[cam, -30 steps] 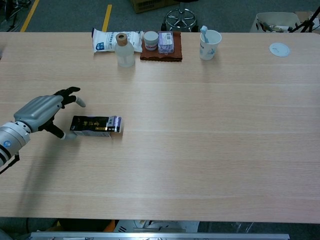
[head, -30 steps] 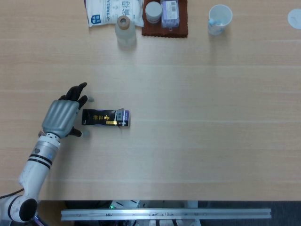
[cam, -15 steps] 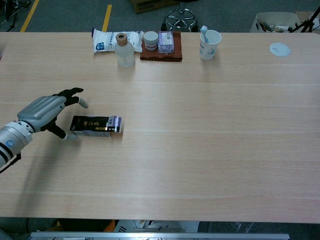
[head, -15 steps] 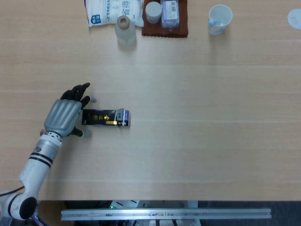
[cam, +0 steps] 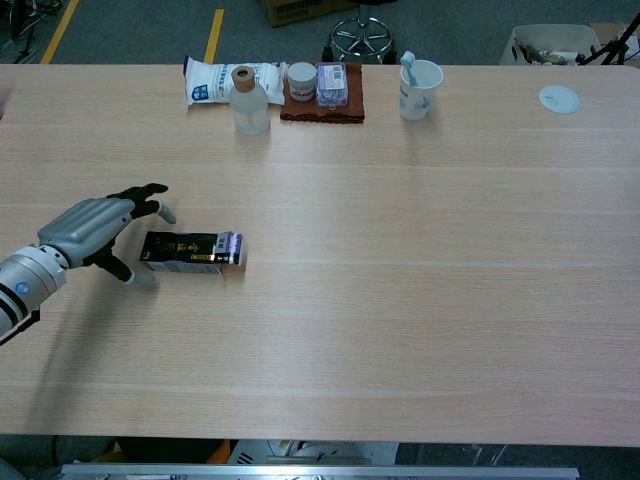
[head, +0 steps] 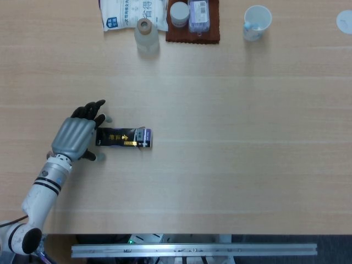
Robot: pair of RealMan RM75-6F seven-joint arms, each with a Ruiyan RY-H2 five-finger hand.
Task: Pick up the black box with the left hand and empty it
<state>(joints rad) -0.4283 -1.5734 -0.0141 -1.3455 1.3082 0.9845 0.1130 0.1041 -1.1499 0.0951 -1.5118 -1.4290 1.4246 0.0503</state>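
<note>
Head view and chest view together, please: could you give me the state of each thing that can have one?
Left robot hand: open, fingers spread at the box's left end, holding nothing.
Flat black box with gold print: lying flat on the table, not lifted.
Frosted plastic bottle with cork-coloured cap: upright, capped.
White paper cup: upright, something blue-handled standing in it.
White printed bag: lying flat.
Small white-lidded jar: upright on the brown cloth, lid on.

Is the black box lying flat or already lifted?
Lying flat. The black box rests lengthwise on the table; the left hand sits open at its end, not gripping.
</note>
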